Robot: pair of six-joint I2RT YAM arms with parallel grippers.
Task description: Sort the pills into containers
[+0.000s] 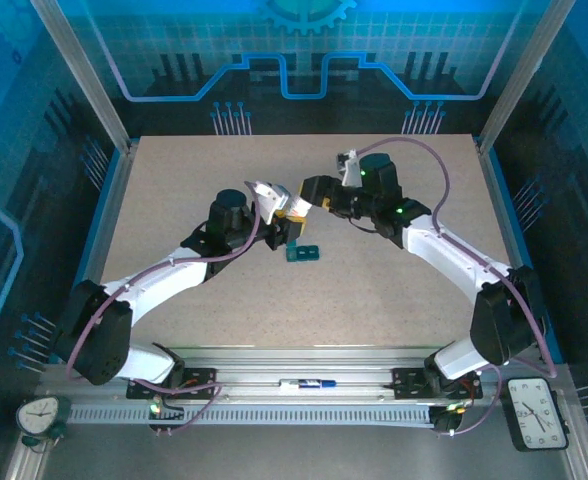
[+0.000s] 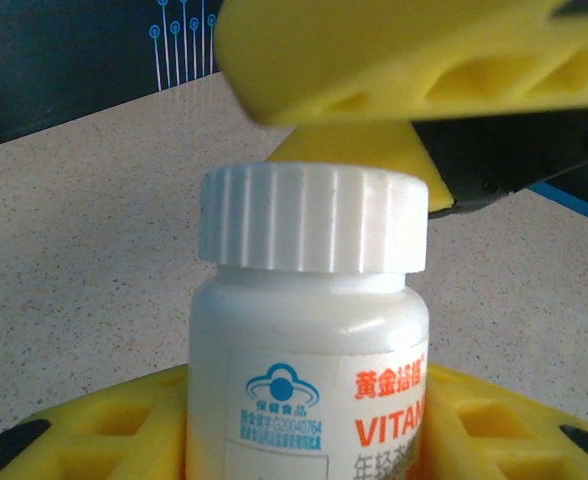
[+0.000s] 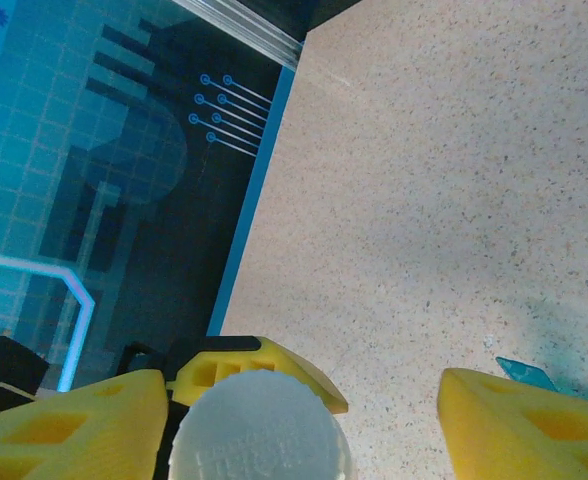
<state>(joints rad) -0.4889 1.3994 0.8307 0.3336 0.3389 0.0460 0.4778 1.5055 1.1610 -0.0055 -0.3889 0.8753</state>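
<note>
Left gripper (image 2: 304, 432) was clenched on the pill bottle (image 2: 309, 340), yellow fingers (image 2: 104, 430) on either side of the white body at the bottom of the left wrist frame. The bottle stood upright with its label facing the camera and the ribbed white cap (image 2: 312, 225) on. A yellow finger of the other arm ran across the top of that frame, just above the cap; contact couldn't be told. Right gripper (image 3: 304, 425) was released, with its fingers (image 3: 524, 420) spread wide at the bottom of the right wrist frame. The cap (image 3: 262, 432) sat between them, close to the left-hand finger, with a clear gap to the right-hand one. In the top view both grippers met near frame center, over the speckled table (image 1: 174, 180). The teal pill box (image 1: 302, 253) lay flat on the table just below that meeting point, slightly right of the left arm's wrist and apart from both grippers. A teal corner (image 3: 524, 372) of it showed at lower right of the right wrist frame. Its compartments were too small to read, so their contents couldn't be told.
</note>
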